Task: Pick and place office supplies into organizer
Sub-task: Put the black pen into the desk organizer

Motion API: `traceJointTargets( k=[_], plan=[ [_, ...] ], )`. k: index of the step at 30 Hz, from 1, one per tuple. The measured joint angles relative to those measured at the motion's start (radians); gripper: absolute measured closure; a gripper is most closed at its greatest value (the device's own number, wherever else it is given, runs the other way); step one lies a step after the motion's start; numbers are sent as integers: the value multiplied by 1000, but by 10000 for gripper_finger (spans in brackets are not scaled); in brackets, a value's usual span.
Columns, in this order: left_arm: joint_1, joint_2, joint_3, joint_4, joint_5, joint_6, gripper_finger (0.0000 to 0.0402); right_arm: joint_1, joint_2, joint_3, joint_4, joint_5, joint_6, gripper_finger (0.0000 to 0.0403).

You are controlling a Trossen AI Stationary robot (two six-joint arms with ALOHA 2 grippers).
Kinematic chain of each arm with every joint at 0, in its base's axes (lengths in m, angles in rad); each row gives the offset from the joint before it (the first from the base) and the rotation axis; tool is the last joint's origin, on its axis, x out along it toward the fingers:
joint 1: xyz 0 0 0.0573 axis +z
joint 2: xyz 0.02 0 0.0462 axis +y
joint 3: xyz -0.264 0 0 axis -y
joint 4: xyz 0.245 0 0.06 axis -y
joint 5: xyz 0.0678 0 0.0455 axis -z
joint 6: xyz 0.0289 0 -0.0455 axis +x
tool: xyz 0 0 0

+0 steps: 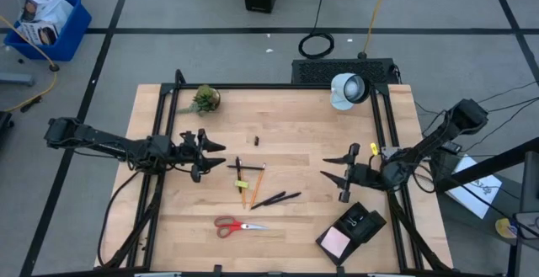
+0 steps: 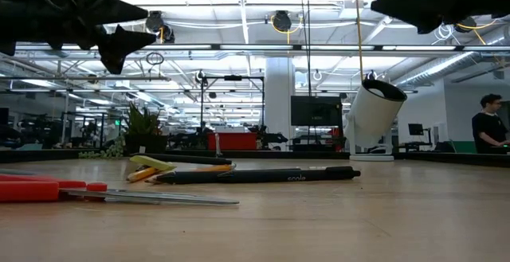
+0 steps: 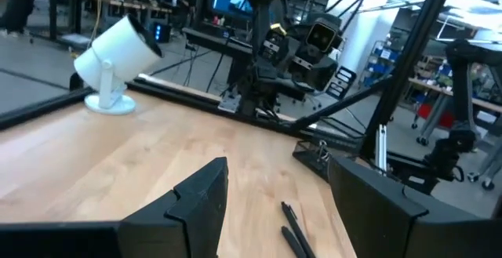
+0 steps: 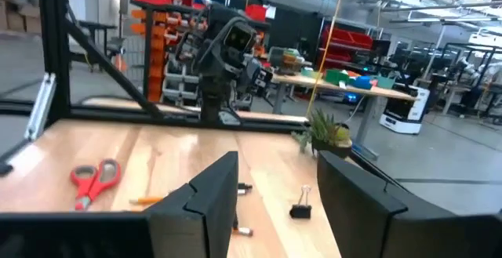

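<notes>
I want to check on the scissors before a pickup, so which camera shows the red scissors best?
The high view: the scissors lie whole, near the table's front edge. The low view shows them edge-on and cut off; the right wrist view shows mostly the handles; the left wrist view misses them.

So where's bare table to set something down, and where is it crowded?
Bare wood lies between the plant and the lamp, and left of the scissors. It is crowded mid-table around the pencils and pens; the organizer fills the near right corner.

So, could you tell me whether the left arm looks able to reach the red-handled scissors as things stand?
Probably yes: the left gripper hangs open above the table, and the red-handled scissors lie apart from the pens and pencils.
</notes>
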Motion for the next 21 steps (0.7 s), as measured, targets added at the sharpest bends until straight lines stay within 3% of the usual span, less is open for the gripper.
traceJointTargets(
  k=[5,11,15,21],
  plan=[
    [0,1,0,-27,0,-19,176,-11,18,2,-34,-53,11,236],
    [0,2,0,-33,-7,-33,176,-152,58,65,-411,-365,253,236],
    [0,2,0,-33,-14,-33,176,-218,93,97,-466,-532,276,242],
    [0,2,0,-34,-15,-53,176,-245,207,101,-460,-580,250,263]
  ],
)
